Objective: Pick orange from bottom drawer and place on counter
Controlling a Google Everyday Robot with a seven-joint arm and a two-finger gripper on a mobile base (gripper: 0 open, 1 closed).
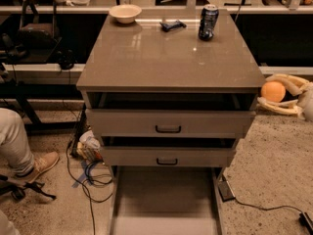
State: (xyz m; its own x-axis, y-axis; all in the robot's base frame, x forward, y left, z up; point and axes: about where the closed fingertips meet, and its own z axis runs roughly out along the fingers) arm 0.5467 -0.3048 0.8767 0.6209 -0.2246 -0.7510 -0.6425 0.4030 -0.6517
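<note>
The orange is held between the cream fingers of my gripper at the right of the cabinet, level with the counter's front edge and just outside its right side. The gripper is shut on the orange. The counter is a glossy grey-brown top. The bottom drawer is pulled out at the bottom of the view and shows a bare tray floor.
On the counter's far edge stand a cream bowl, a small dark object and a soda can. The two upper drawers are slightly open. A seated person's leg and shoe are at left; cables lie on the floor.
</note>
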